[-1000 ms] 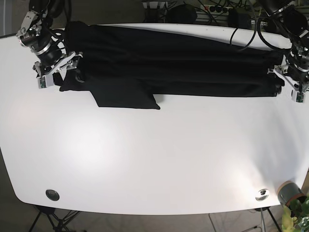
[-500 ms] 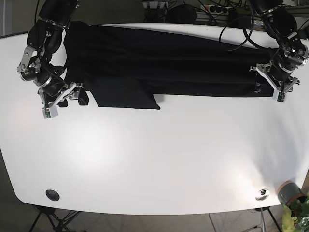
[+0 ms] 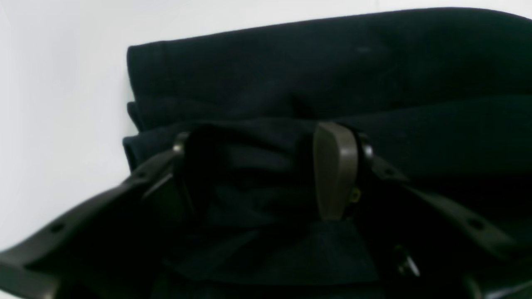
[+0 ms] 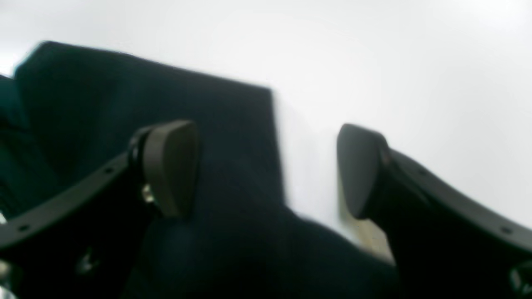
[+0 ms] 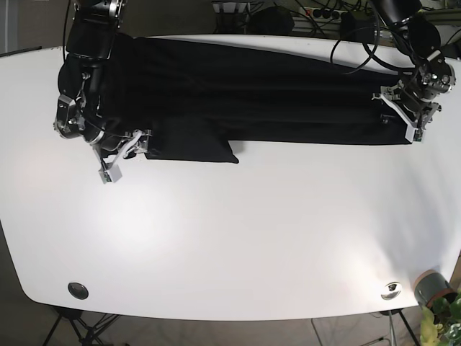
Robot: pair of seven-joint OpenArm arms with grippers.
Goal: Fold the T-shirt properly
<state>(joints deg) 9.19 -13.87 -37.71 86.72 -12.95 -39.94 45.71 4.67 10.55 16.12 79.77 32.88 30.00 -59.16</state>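
1. Table (image 5: 230, 238): white and broad, with the black T-shirt (image 5: 252, 94) lying across its far half as a long folded band; one sleeve (image 5: 191, 148) sticks out toward the near side as a flap at the band's left end in the base view.

2. T-shirt layers: the left wrist view shows several stacked edges at the garment's end, not quite aligned. A neat fold, I judge, needs all of those layers caught together instead of just the top one.

3. Right gripper (image 5: 121, 155): at the sleeve end, jaws spread wide. In its wrist view one pad (image 4: 170, 166) is over the cloth and the other over bare table, so the sleeve's edge runs between them. Nothing is pinched yet. Lowering until the lower pad slides under the edge, then closing, should give a clean hold.

4. Left gripper (image 5: 409, 115): at the opposite end of the band, jaws parted with cloth bunched between them; the pads stand apart and do not look clamped. It should close only once the fabric sits deep in the gap, and both ends ought to lift together to keep the band from twisting.
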